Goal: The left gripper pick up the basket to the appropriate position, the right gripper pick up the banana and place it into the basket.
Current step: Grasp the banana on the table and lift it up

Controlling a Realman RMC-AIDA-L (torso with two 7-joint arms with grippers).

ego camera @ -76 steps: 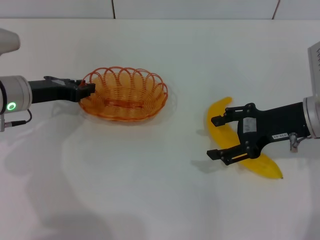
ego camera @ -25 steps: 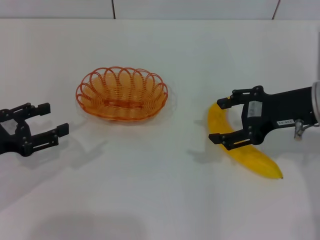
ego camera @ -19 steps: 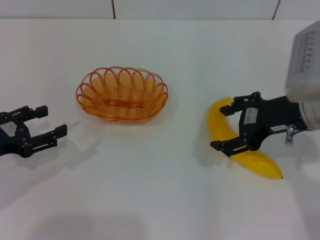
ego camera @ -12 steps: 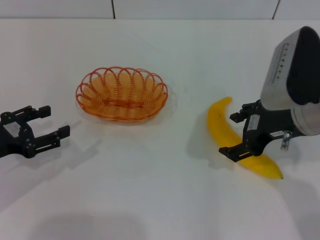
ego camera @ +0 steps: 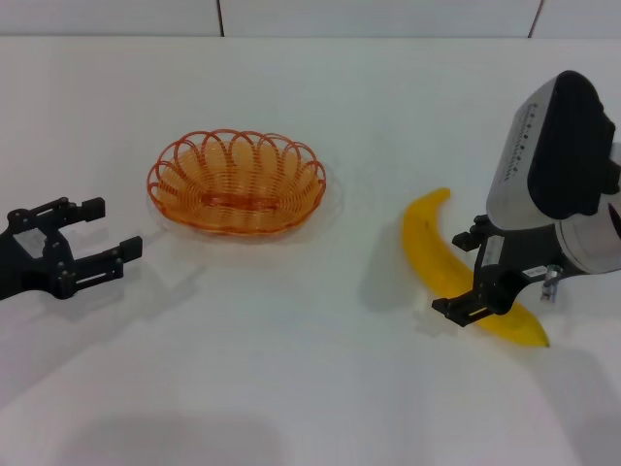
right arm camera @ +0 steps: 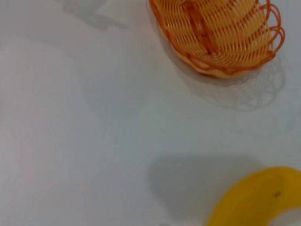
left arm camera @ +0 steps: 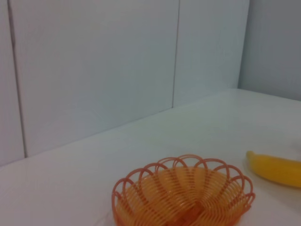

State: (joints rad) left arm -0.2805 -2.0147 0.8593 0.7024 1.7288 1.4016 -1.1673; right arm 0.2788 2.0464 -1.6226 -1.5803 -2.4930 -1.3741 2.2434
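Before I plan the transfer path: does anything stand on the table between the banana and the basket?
Nothing visible does. Only bare white table lies between the banana and the basket. The right gripper straddles the banana; the left gripper sits to the left of the basket.

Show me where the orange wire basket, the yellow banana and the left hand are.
Shallow oval orange wire basket (ego camera: pixel 236 184): head view, on its woven floor.
Curved bright yellow banana (ego camera: pixel 430 249): head view, on its bare upper half.
Black two-fingered left hand (ego camera: pixel 107 227): head view, between its open fingertips.
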